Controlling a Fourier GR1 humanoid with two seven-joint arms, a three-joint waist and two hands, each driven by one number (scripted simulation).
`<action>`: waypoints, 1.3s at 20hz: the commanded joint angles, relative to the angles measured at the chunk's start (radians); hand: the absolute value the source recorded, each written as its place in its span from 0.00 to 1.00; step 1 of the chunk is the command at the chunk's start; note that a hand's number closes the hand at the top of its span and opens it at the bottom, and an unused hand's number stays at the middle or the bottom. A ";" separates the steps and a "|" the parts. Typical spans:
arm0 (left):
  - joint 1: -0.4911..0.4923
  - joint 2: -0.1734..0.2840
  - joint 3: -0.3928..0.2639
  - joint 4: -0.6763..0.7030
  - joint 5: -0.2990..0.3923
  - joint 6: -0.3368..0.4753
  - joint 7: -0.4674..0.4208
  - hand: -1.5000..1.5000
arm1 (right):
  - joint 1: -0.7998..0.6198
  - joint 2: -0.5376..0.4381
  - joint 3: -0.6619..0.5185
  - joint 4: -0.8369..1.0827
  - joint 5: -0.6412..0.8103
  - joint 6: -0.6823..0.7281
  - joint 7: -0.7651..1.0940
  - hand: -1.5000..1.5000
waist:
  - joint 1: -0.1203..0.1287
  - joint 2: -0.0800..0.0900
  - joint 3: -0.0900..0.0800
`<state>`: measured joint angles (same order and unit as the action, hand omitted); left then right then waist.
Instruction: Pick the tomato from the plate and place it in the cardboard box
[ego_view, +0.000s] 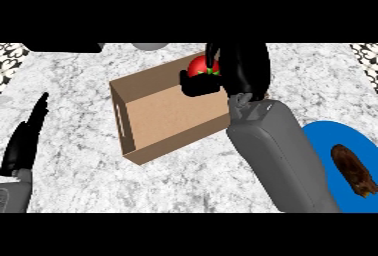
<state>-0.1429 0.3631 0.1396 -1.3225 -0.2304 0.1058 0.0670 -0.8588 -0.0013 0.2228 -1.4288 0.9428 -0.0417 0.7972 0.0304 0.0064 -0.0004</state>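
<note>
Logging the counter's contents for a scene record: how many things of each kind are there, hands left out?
Tomato: 1
Cardboard box: 1
Blue plate: 1
Brown food item on the plate: 1
Black object at the far edge: 1
Grey round object at the far edge: 1
Total: 6

Grey-veined white marble counter (88, 185), patterned tiles (11, 62) at corners.

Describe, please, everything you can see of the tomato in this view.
The tomato is red, round and glossy, with a small green stem patch at its lower right. Only part of it shows: the right robot hand curls round it, fingers across its right side and thumb below. It is held above the far right corner of the open brown box, off the blue plate at the right. Whether it touches the box cannot be told.
</note>
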 joint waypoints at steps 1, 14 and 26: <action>0.010 -0.014 -0.001 0.023 -0.019 0.019 -0.034 0.50 | -0.143 0.001 -0.061 0.257 -0.101 -0.107 -0.063 1.00 | 0.004 0.002 0.000; 0.013 -0.023 -0.012 -0.021 -0.001 -0.029 -0.005 0.50 | -0.330 0.001 -0.068 0.881 -0.257 -0.433 -0.173 0.00 | 0.039 0.011 0.000; -0.029 0.001 -0.002 -0.040 0.005 -0.059 0.011 0.50 | -0.386 0.001 -0.111 1.038 -0.432 -0.669 -0.442 0.00 | 0.068 0.021 0.001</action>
<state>-0.1775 0.3484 0.1331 -1.3317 -0.2399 0.0747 0.0656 -1.2317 -0.0003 0.1297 -0.4242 0.5334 -0.6162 0.4410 0.0843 0.0251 0.0000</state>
